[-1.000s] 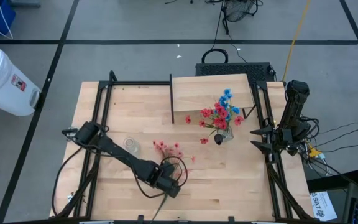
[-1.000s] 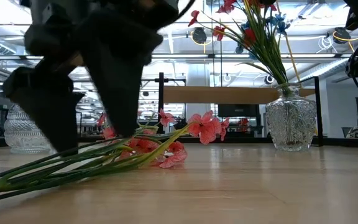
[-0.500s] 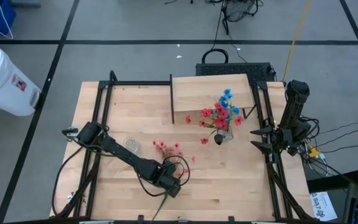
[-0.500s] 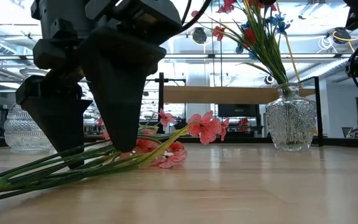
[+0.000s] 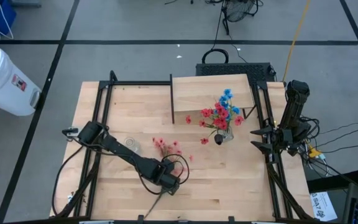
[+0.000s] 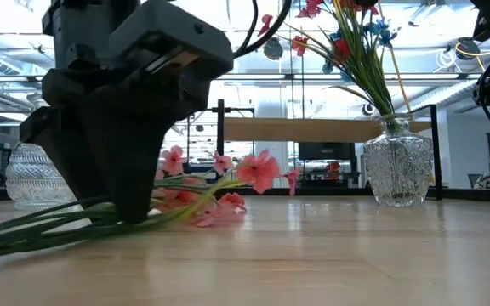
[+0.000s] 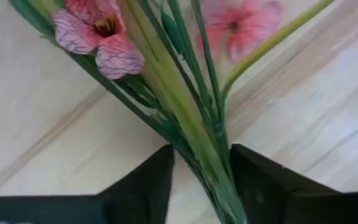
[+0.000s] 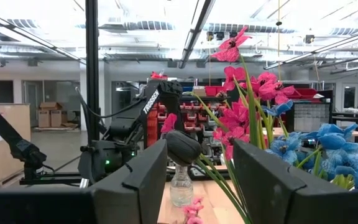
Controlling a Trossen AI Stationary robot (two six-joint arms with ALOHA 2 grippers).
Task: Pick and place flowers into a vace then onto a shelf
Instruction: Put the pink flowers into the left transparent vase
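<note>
left gripper (image 7: 201, 171) closing around green stems of pink flowers (image 5: 168, 147) lying on table (image 5: 229, 186), near front-centre; right gripper (image 5: 261, 138) idle by table's right edge, fingers apart, holding nothing; shelf (image 5: 191, 93) at back; glass vase (image 6: 396, 168) w/ red+blue blooms just in front of it

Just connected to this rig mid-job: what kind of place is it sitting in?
Most likely a robotics lab or workshop in a large open industrial hall. The wooden table stands on a grey floor marked with black tape lines, cables trail across the floor, and the low view shows exposed ceiling ducts and strip lights.
</note>
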